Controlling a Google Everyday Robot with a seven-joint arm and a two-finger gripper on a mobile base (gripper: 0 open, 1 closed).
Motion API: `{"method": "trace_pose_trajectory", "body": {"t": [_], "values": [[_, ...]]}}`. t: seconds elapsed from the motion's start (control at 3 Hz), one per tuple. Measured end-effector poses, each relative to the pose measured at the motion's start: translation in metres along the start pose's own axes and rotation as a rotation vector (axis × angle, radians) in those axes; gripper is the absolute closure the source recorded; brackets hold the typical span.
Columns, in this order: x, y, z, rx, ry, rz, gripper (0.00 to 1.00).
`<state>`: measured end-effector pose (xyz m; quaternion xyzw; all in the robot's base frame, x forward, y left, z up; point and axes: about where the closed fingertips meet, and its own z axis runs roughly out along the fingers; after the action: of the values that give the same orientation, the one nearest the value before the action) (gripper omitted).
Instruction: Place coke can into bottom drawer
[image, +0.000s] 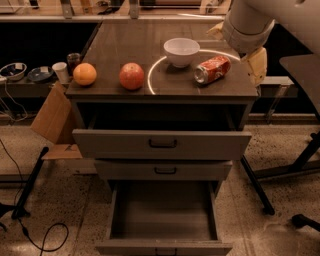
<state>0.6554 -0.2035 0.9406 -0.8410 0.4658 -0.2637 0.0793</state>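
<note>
Claw (256, 67) beside coke can (212, 69)

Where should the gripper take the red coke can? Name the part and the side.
Grip the red coke can across its round middle, coming from above: it lies on its side, silver top toward the front-left, white bowl close behind. The gripper hangs just to its right.

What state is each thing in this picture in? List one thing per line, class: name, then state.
coke can: lying on its side on the cabinet top, not held.
bottom drawer: pulled fully open, nothing visible inside.
middle drawer: slightly out.
top drawer: pulled partly open.
white bowl: upright.
apple: resting on top.
orange: resting near the left edge.
end effector: right of the can, apart from it.
</note>
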Motion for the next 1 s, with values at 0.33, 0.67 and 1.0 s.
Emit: {"method": "trace_pose_trajectory", "body": {"t": [0.33, 0.67, 1.0], "values": [[0.0001, -0.0003, 0.0000, -0.001, 0.001, -0.040, 0.00], [0.0001, -0.0003, 0.0000, -0.001, 0.001, -0.040, 0.00], [-0.0053, -0.0042, -0.0008, 0.005, 0.028, -0.108, 0.00]]}}
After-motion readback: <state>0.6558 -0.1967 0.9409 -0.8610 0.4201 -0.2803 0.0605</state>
